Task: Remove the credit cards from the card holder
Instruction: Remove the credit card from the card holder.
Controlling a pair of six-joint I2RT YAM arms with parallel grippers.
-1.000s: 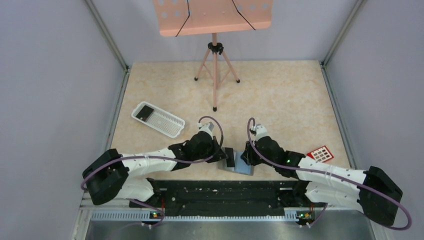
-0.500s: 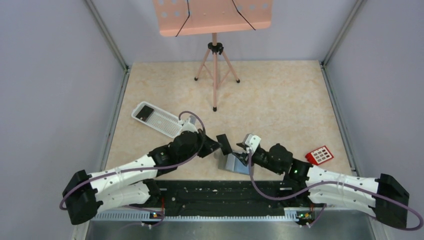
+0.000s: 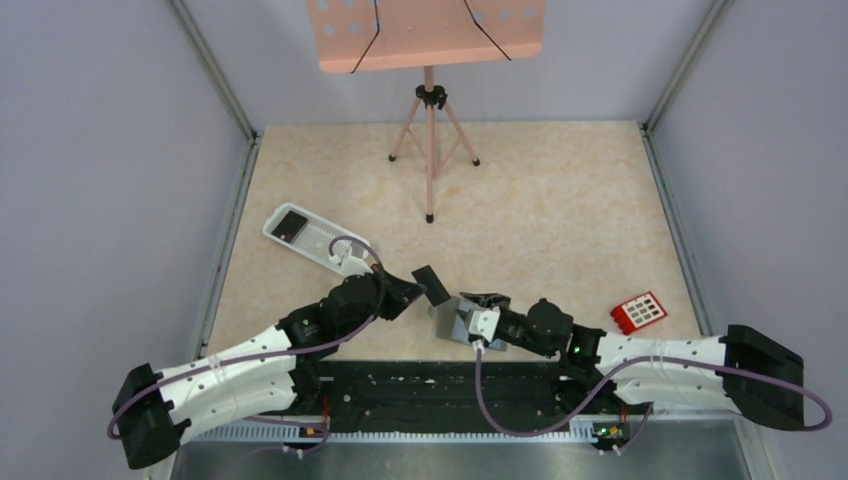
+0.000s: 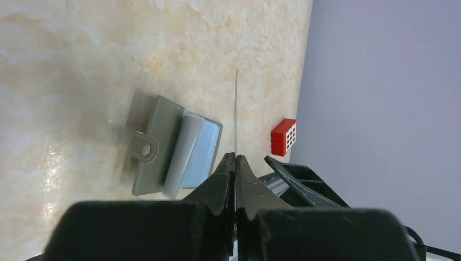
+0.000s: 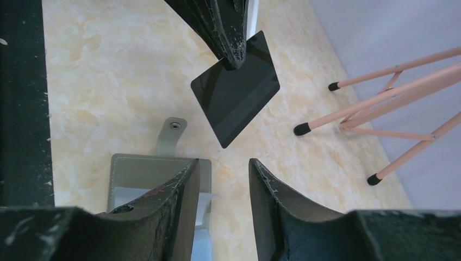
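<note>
Robot lab test cell, not a home or shop. Plain grey-lilac walls (image 3: 100,150) box in 3 sides, w/ bare metal frame posts (image 3: 213,70) at the back corners. Left arm (image 3: 240,355) & right arm (image 3: 660,352), white & black, sit on a black base plate (image 3: 450,385) at the near edge of the marble-look worktop (image 3: 560,200). Slotted alu rail (image 3: 450,430) in front, purple cables (image 3: 350,238) looping loose. Pink music stand (image 3: 430,35) on a tripod at the back.
</note>
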